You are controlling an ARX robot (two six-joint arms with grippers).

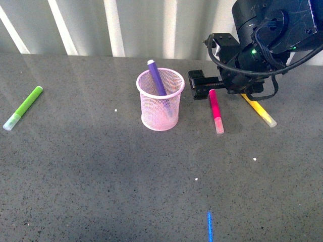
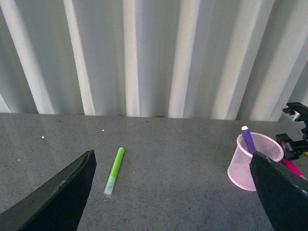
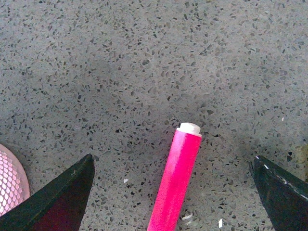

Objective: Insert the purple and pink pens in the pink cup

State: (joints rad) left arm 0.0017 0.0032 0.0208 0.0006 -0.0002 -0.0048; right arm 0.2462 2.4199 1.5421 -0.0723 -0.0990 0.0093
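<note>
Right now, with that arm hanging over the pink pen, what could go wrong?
1. The open right tool sits over the pink pen near its far end, so a grip there may let the pen tilt or slip.
2. The yellow marker lies close beside it, and a finger might nudge it.
3. The purple pen already leans in the pink cup, so the second pen could bump it or tip the cup.

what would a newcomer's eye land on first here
The pink cup stands in the middle of the table with the purple pen leaning inside it. Just right of it, the right gripper hangs open over the far end of the pink pen, which lies flat. A yellow marker lies further right, a green marker far left.
</note>
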